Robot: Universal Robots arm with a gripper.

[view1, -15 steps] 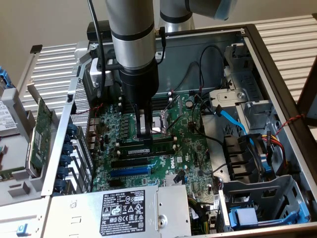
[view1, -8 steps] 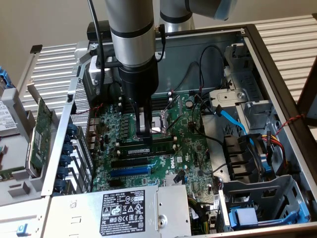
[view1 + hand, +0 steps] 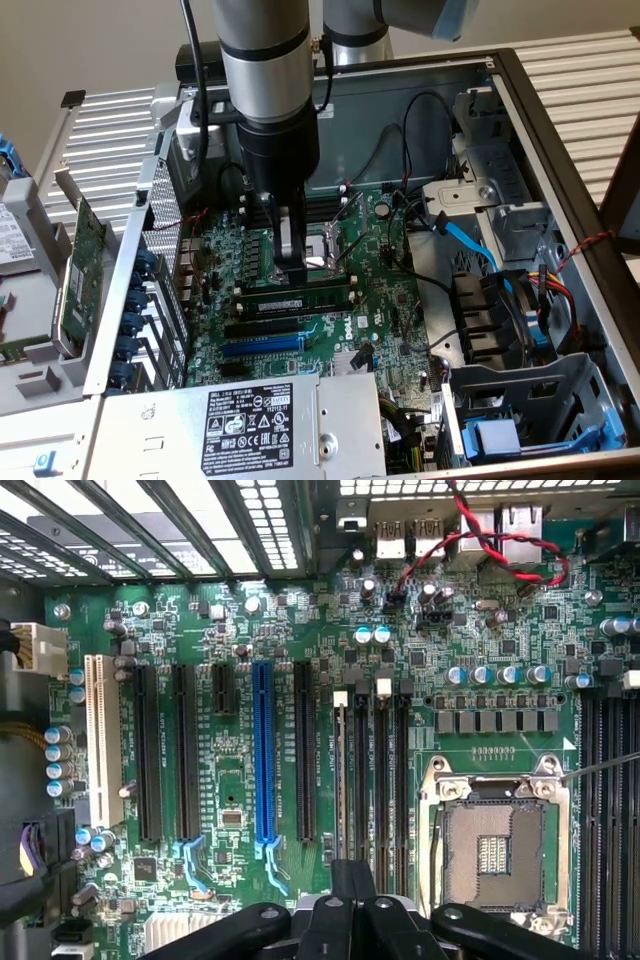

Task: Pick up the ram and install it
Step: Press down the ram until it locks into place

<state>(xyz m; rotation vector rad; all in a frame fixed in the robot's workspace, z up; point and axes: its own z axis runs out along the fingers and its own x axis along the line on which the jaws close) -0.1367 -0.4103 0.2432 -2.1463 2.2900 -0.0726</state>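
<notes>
On the exterior view's left, a wide green expansion card (image 3: 88, 262) is seen standing outside the open computer case (image 3: 560, 130), apart from the work. Further right, inside the case, the ram (image 3: 300, 297) is seen lying level in a memory slot on the motherboard (image 3: 350, 330), just below the claw (image 3: 290, 262). It is judged to be seated, or nearly so; whether the end clips have latched cannot be told. In the wrist view the stick is seen edge-on (image 3: 341, 780) in the first of the memory slots (image 3: 385, 770), beside a long black slot. The claw (image 3: 350, 905) is hung directly over the stick; its fingers appear drawn together with nothing between them. To the right, the empty processor socket (image 3: 330, 245) is crowded close, and loose black and blue cables (image 3: 470, 245) are draped beyond it.
</notes>
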